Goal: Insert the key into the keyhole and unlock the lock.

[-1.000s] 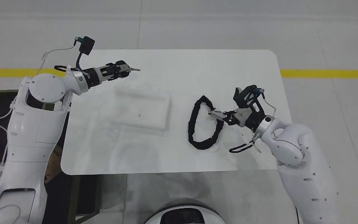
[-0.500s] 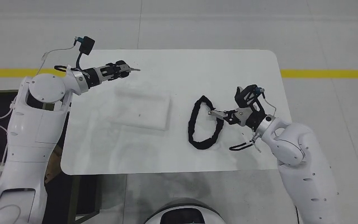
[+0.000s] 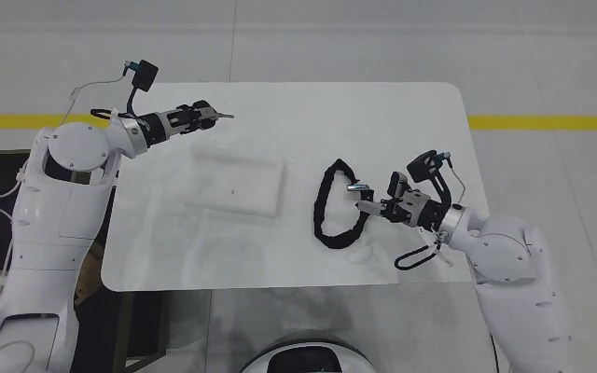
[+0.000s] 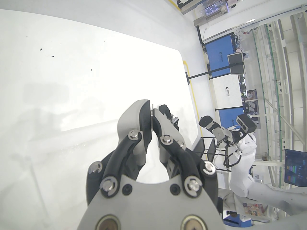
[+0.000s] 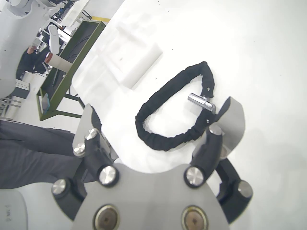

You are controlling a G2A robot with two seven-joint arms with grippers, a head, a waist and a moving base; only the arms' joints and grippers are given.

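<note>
Black-sleeved lock point(image 3: 320, 205) with silver cylinder point(image 5: 200, 100), white table point(image 3: 373, 121), white foam block point(image 3: 233, 182), yellow floor stripe point(image 3: 532, 121).

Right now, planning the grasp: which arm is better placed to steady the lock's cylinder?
Likely right: the right gripper is open beside the silver cylinder; the left gripper, shut on the key, is far off.

The chain point(image 5: 158, 144) wears a wrinkled matt black cloth sleeve and ends in a glossy chromed metal cylinder point(image 5: 200, 101). The table point(image 5: 215, 37) is smooth, faintly shiny white; the block point(image 5: 141, 58) looks matt and foam-like. The right tool point(image 5: 159, 106) shows brushed grey metal.
</note>
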